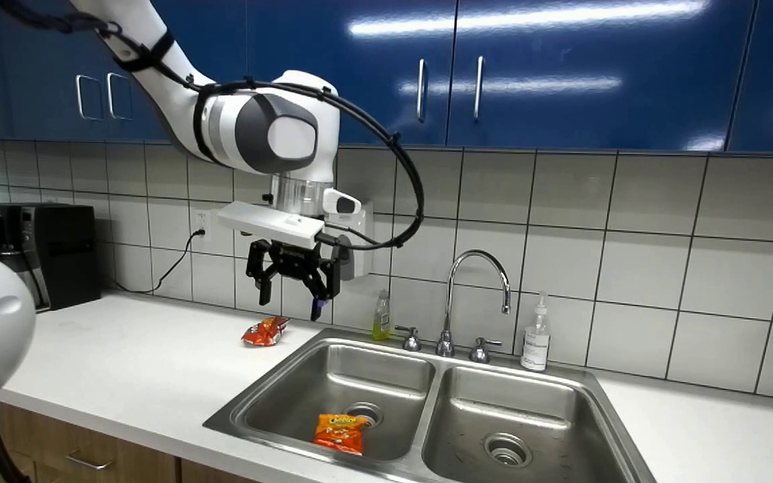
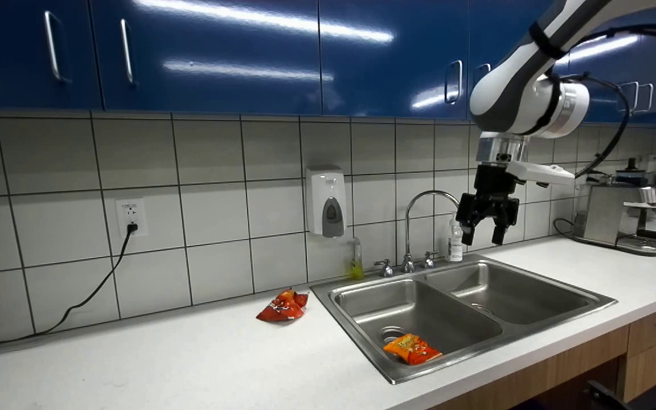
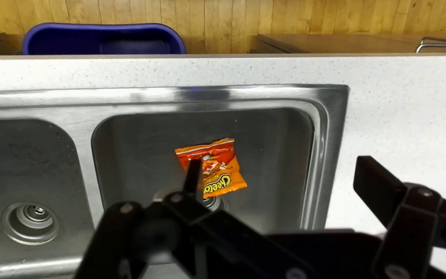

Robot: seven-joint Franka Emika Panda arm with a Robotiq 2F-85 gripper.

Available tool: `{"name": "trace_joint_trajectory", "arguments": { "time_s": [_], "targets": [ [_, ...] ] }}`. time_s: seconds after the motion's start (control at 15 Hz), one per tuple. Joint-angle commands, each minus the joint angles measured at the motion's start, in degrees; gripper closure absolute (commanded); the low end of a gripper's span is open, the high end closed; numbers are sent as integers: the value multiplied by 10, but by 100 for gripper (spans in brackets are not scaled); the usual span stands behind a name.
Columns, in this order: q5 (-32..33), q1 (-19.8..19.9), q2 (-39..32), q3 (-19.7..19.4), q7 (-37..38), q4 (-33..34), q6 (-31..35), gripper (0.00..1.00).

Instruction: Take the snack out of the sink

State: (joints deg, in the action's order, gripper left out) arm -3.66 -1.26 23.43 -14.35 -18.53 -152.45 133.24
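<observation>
- We see the flat, crinkly, orange-and-red snack packet (image 3: 222, 167) lying in the double-basin stainless steel sink (image 1: 428, 410).
- It rests on the floor of the basin (image 3: 277, 162) nearer the crumpled red packet (image 2: 282, 306), at the round steel drain (image 1: 371, 411), whose edge it partly hides from us in the wrist view.
- The black two-fingered gripper (image 1: 290, 305) points downward, well above the white bench (image 1: 111, 355) and well apart from the snack packet; its fingers (image 3: 379, 190) are spread wide.
- In the wrist view we see one finger in front of the snack packet and the other in front of the bench.
- The crumpled red packet sits on the bench, near the sink's wall-side corner.
- Behind the basins, the curved chrome faucet (image 1: 447, 308) rises between two chrome lever handles (image 1: 412, 341).
- In both exterior views we find a clear bottle of yellow-green liquid (image 1: 381, 320) and a clear pump bottle with a white label (image 1: 535, 345) upright at the back of the sink.
- Glossy blue cupboards (image 1: 594, 60) hang above the pale tiled wall (image 1: 648, 265).
</observation>
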Motion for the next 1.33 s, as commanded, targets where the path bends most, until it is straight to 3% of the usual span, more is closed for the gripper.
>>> {"name": "trace_joint_trajectory", "arguments": {
  "time_s": [0.0,0.33,0.6,0.93,1.27],
  "targets": [
    [-36,6,-83,11,9,13,67,0],
    [-107,1,-206,21,-2,41,159,0],
    [-149,16,-318,54,2,100,204,0],
    [-134,48,-442,97,41,205,225,0],
    [-103,60,-531,107,90,293,235,0]
  ]
}}
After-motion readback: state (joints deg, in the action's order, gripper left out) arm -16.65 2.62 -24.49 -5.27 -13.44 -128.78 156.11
